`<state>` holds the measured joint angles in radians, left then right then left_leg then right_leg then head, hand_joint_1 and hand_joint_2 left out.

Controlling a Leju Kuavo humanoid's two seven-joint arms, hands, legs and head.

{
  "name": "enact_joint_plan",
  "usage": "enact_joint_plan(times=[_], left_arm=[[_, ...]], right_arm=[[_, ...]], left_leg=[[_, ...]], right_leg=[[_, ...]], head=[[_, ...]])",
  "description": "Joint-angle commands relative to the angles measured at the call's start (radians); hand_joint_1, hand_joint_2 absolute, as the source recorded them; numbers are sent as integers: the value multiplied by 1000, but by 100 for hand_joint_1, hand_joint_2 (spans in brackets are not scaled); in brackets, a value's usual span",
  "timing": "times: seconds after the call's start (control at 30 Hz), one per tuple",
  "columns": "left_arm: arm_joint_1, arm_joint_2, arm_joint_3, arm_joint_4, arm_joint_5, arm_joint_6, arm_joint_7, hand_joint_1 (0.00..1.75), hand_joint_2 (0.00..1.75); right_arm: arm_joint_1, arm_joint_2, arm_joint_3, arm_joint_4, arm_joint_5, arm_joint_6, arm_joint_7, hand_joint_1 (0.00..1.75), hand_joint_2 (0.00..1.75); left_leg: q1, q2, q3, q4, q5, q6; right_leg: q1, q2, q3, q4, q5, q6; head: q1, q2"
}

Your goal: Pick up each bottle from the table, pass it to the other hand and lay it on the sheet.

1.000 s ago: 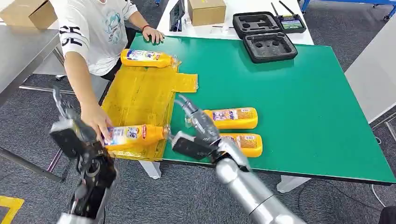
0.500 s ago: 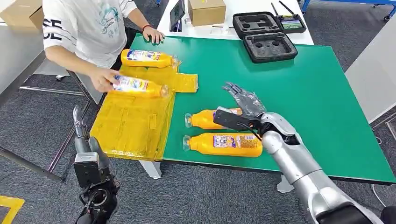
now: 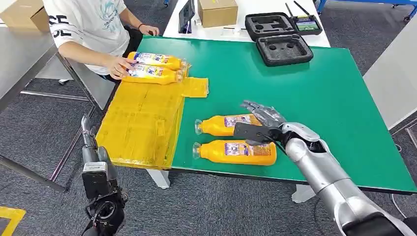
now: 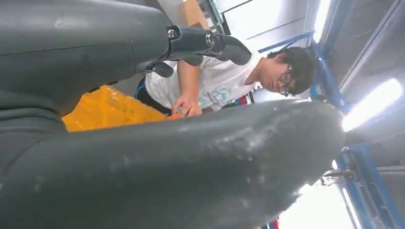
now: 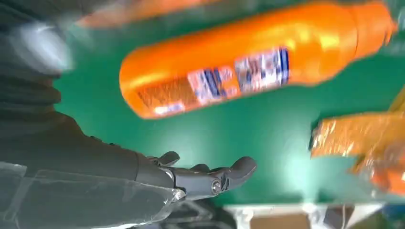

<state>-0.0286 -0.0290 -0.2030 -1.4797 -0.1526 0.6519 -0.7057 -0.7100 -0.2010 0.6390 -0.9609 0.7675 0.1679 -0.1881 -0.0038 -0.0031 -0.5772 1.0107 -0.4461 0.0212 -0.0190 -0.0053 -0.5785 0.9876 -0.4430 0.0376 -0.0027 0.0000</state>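
Two orange bottles lie side by side on the green table (image 3: 295,83), the far bottle (image 3: 221,124) and the near bottle (image 3: 236,152), caps toward the yellow sheet (image 3: 142,118). My right hand (image 3: 260,123) hovers with fingers spread over the far bottle's base end and holds nothing; in the right wrist view an orange bottle (image 5: 239,71) lies past its empty fingers (image 5: 210,179). My left hand (image 3: 93,160) hangs empty off the table's near-left corner, beside the sheet. Two more bottles (image 3: 152,60) (image 3: 150,73) lie at the sheet's far end, a person's hand (image 3: 117,66) on the nearer one.
The person (image 3: 93,24) sits at the table's far left corner. A black foam case (image 3: 280,37) and a cardboard box (image 3: 217,11) stand at the back. A grey table (image 3: 22,59) lies to the left. The green table's right half is bare.
The person carried a bottle from the sheet's near end to its far end and laid it by the first. My left hand moved down a little. My right hand swung right, over the far bottle.
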Motion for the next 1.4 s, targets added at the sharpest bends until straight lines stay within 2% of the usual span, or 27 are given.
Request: enact_joint_plan(times=[0.03,0.2,0.67,0.77,0.9,1.07,1.4], left_arm=[[-47,16,-34,107,4,30,8,0,0],[-42,27,-30,83,2,43,8,0,0],[-37,27,-29,78,1,45,8,0,0],[-36,29,-27,78,4,41,8,0,0],[-37,28,-23,93,12,33,8,0,0],[-41,24,-23,101,18,29,8,0,0],[-42,24,-23,106,20,28,8,0,0]], right_arm=[[-45,-26,164,46,-14,53,-26,0,175],[-37,-64,208,-90,-63,49,-31,0,175],[-37,-67,210,-101,-63,49,-31,0,175],[-27,-87,222,-143,-100,79,-42,0,175],[-58,-89,260,-99,-116,130,-37,0,175],[-36,-76,288,-25,-114,116,-36,0,175],[-31,-82,293,-24,-113,115,-35,0,175]], left_leg=[[2,0,3,-1,0,-2],[3,0,2,1,-1,-3],[2,0,1,0,0,-2],[1,0,1,0,0,-1],[3,0,2,0,-1,-2],[2,1,2,-1,0,-1],[2,0,3,-1,0,-2]], right_leg=[[2,0,3,-1,0,-2],[4,0,3,0,0,-3],[2,0,1,0,0,-2],[1,-1,1,0,0,-1],[3,0,2,-1,0,-3],[2,1,3,-1,0,-2],[2,0,3,-2,0,-2]], head=[[0,0],[0,0],[0,0],[0,0],[0,0],[0,0],[0,0]])
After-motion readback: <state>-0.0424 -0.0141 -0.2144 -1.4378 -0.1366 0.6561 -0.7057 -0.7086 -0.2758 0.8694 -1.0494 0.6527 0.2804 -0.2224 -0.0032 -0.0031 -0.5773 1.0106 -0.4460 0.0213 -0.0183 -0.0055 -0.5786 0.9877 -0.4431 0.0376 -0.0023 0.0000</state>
